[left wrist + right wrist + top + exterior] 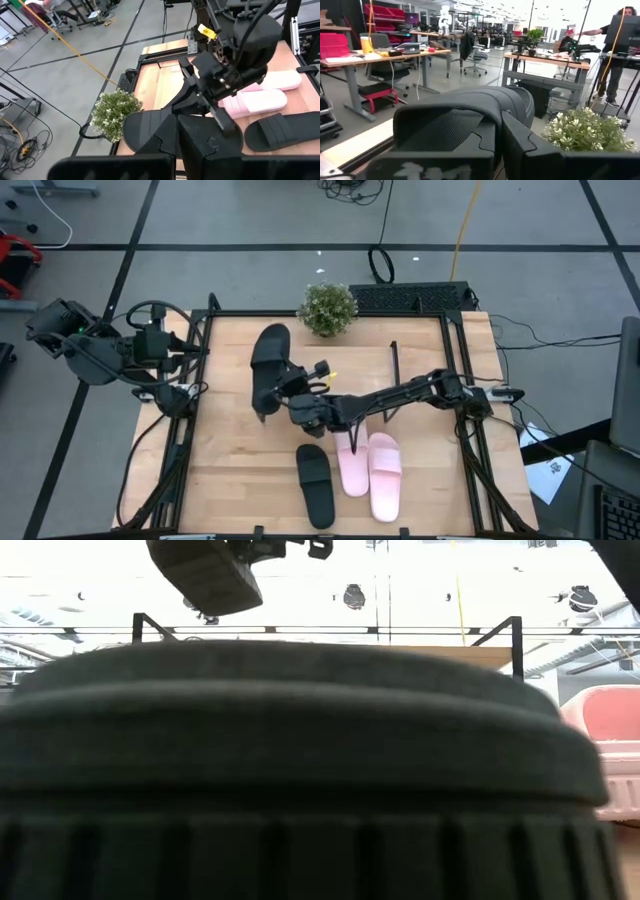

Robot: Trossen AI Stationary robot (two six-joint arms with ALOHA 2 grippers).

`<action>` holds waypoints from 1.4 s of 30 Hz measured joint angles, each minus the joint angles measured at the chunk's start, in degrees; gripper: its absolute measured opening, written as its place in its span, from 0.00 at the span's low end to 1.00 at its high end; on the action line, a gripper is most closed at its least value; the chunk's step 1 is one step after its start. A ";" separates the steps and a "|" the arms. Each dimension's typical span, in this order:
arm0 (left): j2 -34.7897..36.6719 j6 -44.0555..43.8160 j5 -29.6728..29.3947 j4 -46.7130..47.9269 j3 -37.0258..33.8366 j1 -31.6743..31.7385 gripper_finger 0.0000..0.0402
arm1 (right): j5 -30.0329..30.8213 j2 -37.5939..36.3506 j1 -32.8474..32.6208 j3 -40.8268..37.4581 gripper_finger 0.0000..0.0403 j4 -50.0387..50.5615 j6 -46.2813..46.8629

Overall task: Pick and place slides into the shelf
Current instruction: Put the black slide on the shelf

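My right gripper reaches from the table's right to its middle and is shut on a black slide, which hangs in the air in the low view. The second black slide lies flat near the table's near edge and fills the low view. The pink pair lies side by side on its soles to the right of it. The shelf's light board and a thin black leg show behind the right arm. My left gripper waits shut at the table's left edge. My right gripper pinches the black slide between its two fingers at the sole's near part, below the strap. The fingers come level from the right and lie across the slide. The slide is lifted clear of the table and tilted.
A small potted plant stands at the table's far edge, just beyond the held slide. Black frame rails run along the table's sides. In the right wrist view a person stands far off among desks in the room.
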State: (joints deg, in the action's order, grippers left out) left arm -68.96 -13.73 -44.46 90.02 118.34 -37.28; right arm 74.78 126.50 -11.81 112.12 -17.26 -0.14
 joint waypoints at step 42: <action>0.01 3.52 -0.51 0.00 0.00 0.01 0.05 | -8.12 -0.02 4.50 -4.90 0.00 18.80 23.71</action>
State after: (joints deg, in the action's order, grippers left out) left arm -68.95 -10.21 -44.97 90.02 118.34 -37.27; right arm 66.66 126.48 -7.31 107.22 1.54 23.57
